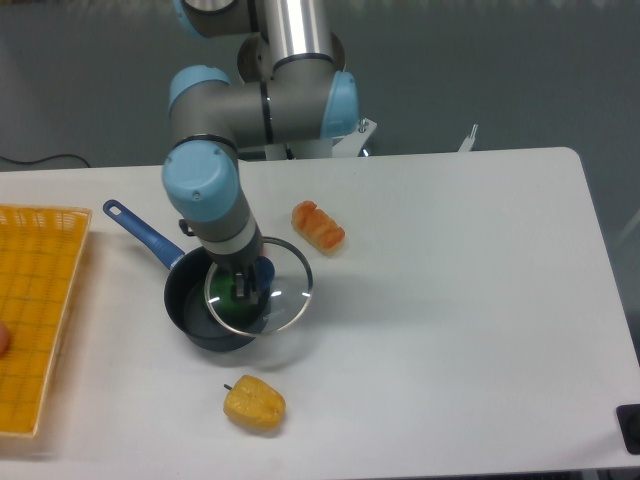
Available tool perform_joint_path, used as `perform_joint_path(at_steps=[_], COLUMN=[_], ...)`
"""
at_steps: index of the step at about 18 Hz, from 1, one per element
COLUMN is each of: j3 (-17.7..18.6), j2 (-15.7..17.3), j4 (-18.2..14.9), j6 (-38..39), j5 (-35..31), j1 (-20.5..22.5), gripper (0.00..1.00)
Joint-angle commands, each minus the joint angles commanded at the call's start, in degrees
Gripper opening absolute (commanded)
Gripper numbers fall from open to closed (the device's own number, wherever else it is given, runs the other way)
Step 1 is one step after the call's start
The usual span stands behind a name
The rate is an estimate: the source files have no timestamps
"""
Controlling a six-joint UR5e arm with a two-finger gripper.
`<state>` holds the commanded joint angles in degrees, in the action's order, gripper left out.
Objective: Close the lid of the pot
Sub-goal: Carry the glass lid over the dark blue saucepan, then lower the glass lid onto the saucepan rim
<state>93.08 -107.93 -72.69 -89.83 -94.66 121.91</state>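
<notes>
From the 1 fixed camera, we see our gripper [246,291] clamped on the blue knob of the lid [259,285], held over the pot [200,312] but offset right. We judge centring, lowering and release remain.

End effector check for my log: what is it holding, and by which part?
The end effector holds the lid by its blue centre knob.

The arm [215,205] hides the lid's [262,290] knob and part of the pot [190,310]; the yellow basket [35,320] runs off the left edge.
</notes>
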Motion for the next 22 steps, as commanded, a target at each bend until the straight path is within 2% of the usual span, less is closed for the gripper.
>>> perform_joint_path(at_steps=[7,22], j3=[1.14,1.23], j2=[0.0,-0.44], j4=[0.53,0.53], j6=[1.67,3.26], j5=[0.0,0.09], j1=[-1.85,-2.03], gripper=[0.52,0.52])
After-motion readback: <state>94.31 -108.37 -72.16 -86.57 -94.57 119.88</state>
